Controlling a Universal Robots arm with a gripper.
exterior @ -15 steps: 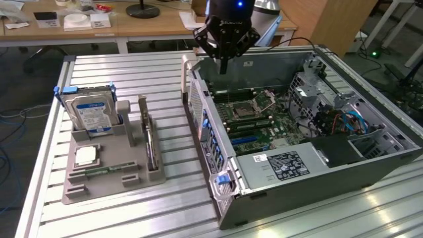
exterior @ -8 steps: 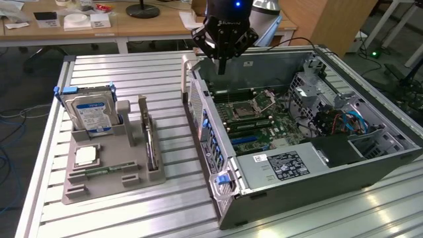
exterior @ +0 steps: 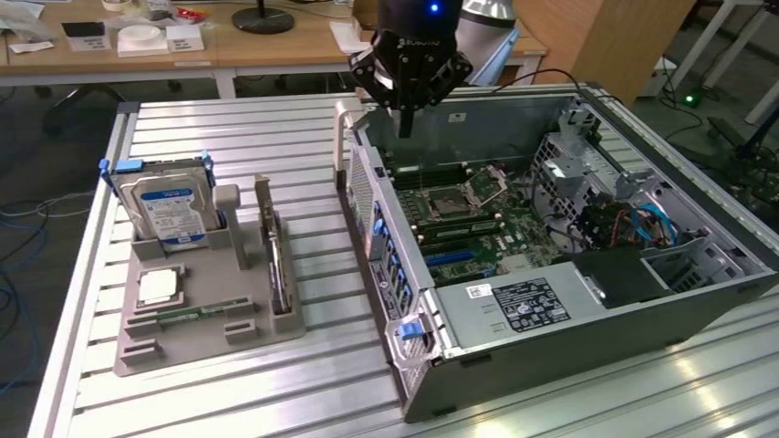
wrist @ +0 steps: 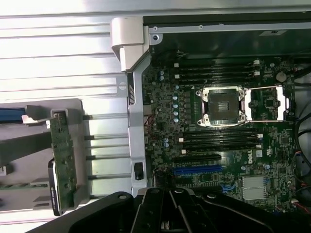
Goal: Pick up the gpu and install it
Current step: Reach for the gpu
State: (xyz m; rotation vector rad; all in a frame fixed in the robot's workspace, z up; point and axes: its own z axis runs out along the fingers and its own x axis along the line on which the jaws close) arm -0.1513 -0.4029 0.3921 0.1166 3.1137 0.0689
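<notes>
Green gpu (wrist: 62,151) stands on edge in grey holder (exterior: 204,336).

A slatted aluminium surface (exterior: 244,137) carries a grey parts holder (exterior: 201,336) at the exterior view's left, with an open computer case (exterior: 572,351) just beside it.
</notes>
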